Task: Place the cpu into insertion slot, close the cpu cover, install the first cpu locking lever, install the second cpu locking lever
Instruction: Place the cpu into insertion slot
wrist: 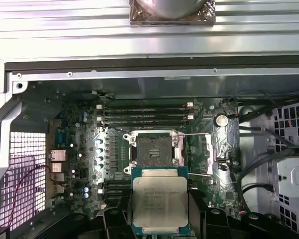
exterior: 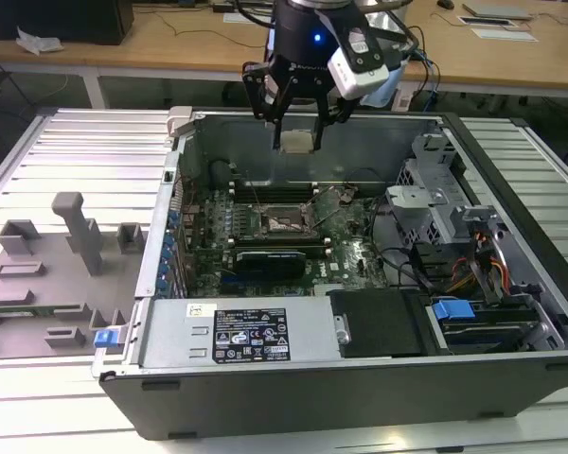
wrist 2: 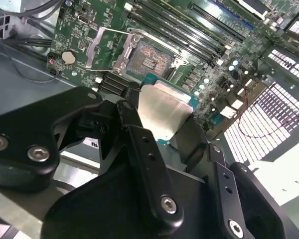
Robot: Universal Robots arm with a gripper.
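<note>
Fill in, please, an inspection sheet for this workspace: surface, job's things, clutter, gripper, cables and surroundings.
Surface: ribbed metal table; the open computer case lies on it.
Job's things: cpu held in the air over the motherboard, not yet in the socket, which is bare; cpu cover swung open.
Clutter: grey fixture blocks on the table, at the exterior view's left.
Gripper: gripper above the case, jaws shut on the cpu.
Cables: coloured bundle inside the case, at the exterior view's right, apart from the socket.
Surroundings: wooden desks behind the table.
</note>
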